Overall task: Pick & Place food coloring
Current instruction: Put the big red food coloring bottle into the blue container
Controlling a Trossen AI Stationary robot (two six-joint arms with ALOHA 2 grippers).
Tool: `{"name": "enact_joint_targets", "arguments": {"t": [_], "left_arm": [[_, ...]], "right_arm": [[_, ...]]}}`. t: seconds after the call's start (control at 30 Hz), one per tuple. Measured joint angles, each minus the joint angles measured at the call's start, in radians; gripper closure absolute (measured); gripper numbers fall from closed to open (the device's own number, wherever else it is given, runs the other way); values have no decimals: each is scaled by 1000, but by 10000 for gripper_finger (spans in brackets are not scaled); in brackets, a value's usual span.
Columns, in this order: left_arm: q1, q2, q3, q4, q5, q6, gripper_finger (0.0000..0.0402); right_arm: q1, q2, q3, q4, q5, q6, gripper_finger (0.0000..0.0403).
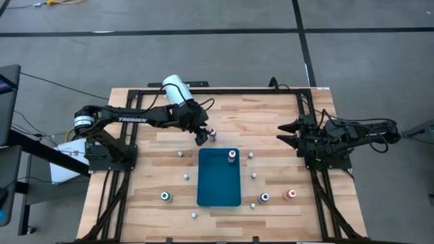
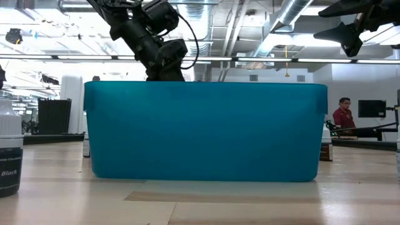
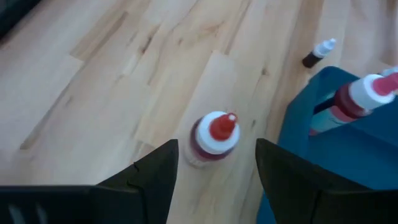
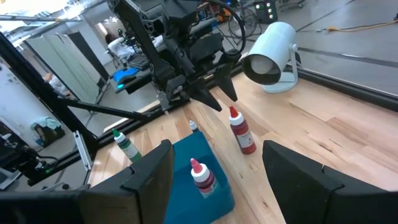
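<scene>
Left wrist view has the tiny round red food coloring bottle [image 3: 213, 138], white collar and red tip, standing upright between the left gripper's [image 3: 216, 163] spread-apart fingers.

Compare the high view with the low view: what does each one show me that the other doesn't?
Only the high view shows the bottles spread over the table: a green bottle, a dark bottle, an orange bottle, a bottle standing in the teal bin, and the red-tipped bottle under the open left pincer.

Only the low view shows a Black-labelled bottle up close and a person seated in the room behind.

Both show the teal bin, the left pincer near it, and the right pincer waiting open, off to the side.
</scene>
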Motion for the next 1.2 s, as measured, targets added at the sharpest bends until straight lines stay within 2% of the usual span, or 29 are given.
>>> {"name": "enact_joint_targets", "arguments": {"t": [0.43, 0.67, 0.93, 1.2], "left_arm": [[0, 69, -2, 8, 15, 20, 195], [1, 65, -1, 8, -8, 68, 195], [0, 65, -1, 9, 50, 76, 195], [-5, 65, -1, 53, 42, 99, 195]], "right_arm": [[0, 0, 1, 8, 0, 3, 168], [0, 0, 1, 6, 0, 19, 168], [0, 0, 1, 6, 0, 19, 168], [0, 0, 1, 6, 0, 18, 168]]}}
